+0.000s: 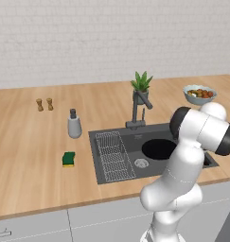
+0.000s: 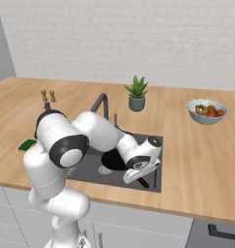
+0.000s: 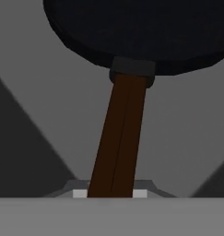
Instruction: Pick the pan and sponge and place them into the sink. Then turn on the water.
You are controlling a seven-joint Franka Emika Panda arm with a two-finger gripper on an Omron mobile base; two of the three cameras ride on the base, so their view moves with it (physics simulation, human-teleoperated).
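The black pan (image 1: 159,149) lies in the right half of the dark grey sink (image 1: 100,156), partly hidden behind my arm. In the hand view the pan (image 3: 141,32) spreads across the top, and its brown handle (image 3: 122,133) runs down between my fingertips. My gripper (image 2: 134,177) is low inside the sink (image 2: 158,170), shut on that handle (image 2: 143,183). The green and yellow sponge (image 1: 68,159) rests on the counter left of the sink, apart from the gripper. The sponge (image 2: 27,145) peeks out behind my arm in the right base view.
A wire rack (image 1: 111,156) lies in the sink's left half. The dark faucet (image 1: 137,111) stands behind the basin with a potted plant (image 1: 141,87) next to it. A bowl of orange food (image 1: 199,93), a soap dispenser (image 1: 74,125) and two small shakers (image 1: 44,104) stand on the wooden counter.
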